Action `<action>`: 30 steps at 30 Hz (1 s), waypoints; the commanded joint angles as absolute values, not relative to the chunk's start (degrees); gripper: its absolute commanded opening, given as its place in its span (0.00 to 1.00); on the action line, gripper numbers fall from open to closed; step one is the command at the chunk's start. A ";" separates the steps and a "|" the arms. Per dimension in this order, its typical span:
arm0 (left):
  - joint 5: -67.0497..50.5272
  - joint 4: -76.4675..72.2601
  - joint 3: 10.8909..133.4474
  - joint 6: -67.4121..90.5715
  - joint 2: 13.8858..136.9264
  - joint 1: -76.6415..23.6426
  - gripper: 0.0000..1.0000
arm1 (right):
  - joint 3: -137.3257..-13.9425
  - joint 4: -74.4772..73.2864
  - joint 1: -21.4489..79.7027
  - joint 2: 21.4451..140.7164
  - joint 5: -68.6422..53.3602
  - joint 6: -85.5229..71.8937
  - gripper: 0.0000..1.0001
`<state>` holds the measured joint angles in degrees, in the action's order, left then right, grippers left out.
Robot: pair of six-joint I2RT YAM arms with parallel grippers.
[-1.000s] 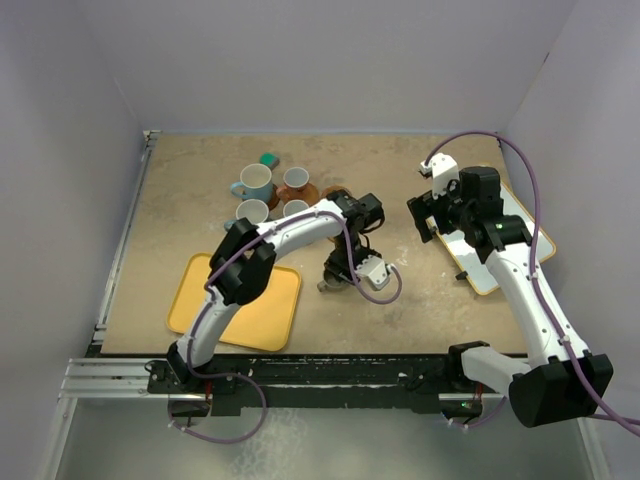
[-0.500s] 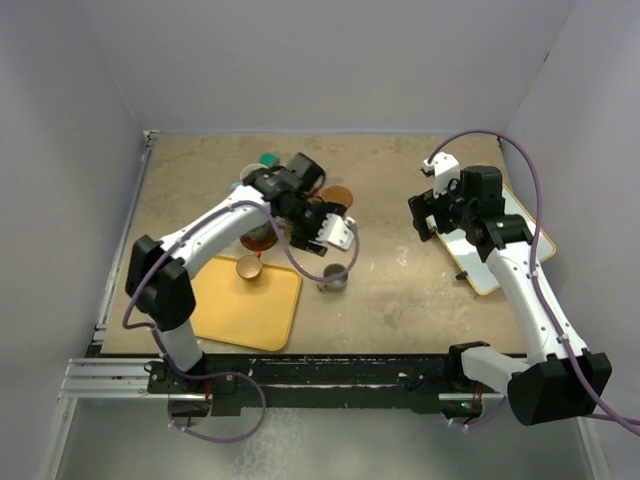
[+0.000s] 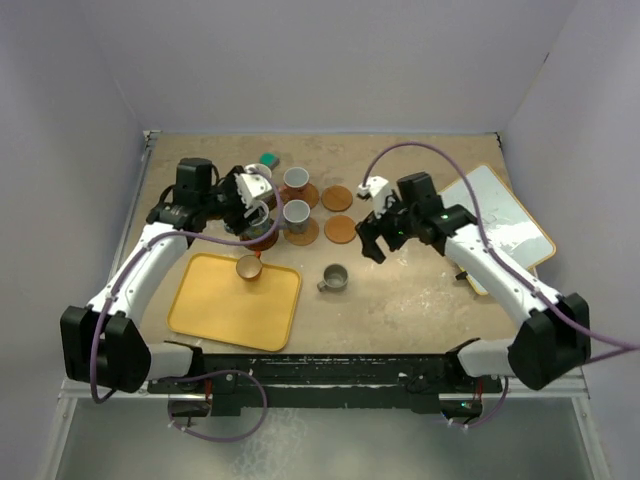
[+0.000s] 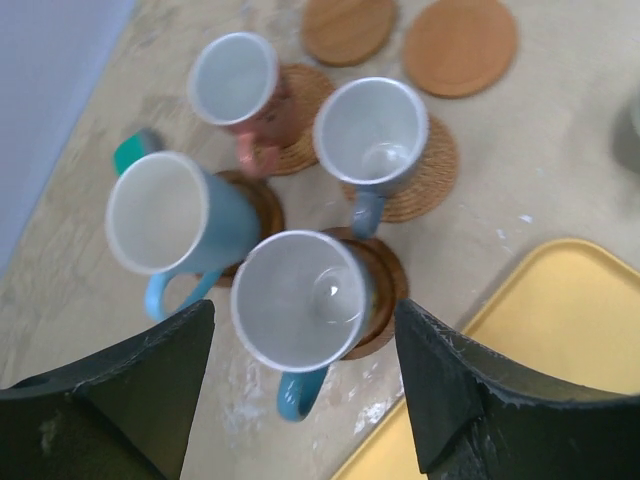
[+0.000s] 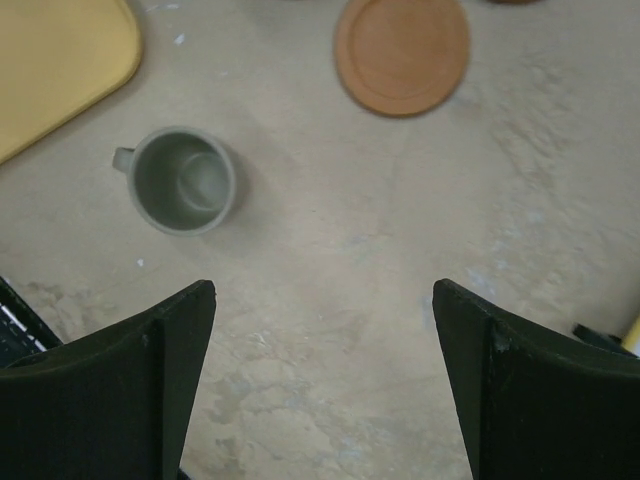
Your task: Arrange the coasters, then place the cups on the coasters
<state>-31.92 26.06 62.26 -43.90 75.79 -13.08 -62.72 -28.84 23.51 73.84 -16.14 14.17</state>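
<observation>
tabletop [image 3: 420,300] speckled tan, walls [image 3: 300,60] lilac

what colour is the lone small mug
Grey-olive mug, best in the right wrist view.

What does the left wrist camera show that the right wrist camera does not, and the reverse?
Only the left wrist view: four mugs standing on coasters, and a teal block. Only the right wrist view: the small grey mug whole, on the bare table with no coaster under it; the left view has at most a blurred sliver of it at its right edge. Both: a corner of the yellow tray and a bare orange coaster.
</observation>
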 commanded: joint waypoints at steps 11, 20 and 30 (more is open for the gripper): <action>-19.76 13.98 57.25 -20.68 61.59 -6.37 0.70 | -69.06 -30.50 38.86 89.22 -10.39 12.83 0.80; -16.88 12.50 53.49 -18.82 57.59 -5.77 0.71 | -72.50 -30.76 40.34 94.97 -9.47 13.34 0.66; -16.70 11.12 52.73 -18.36 57.74 -5.01 0.71 | -74.13 -31.06 40.74 100.09 -10.44 14.14 0.49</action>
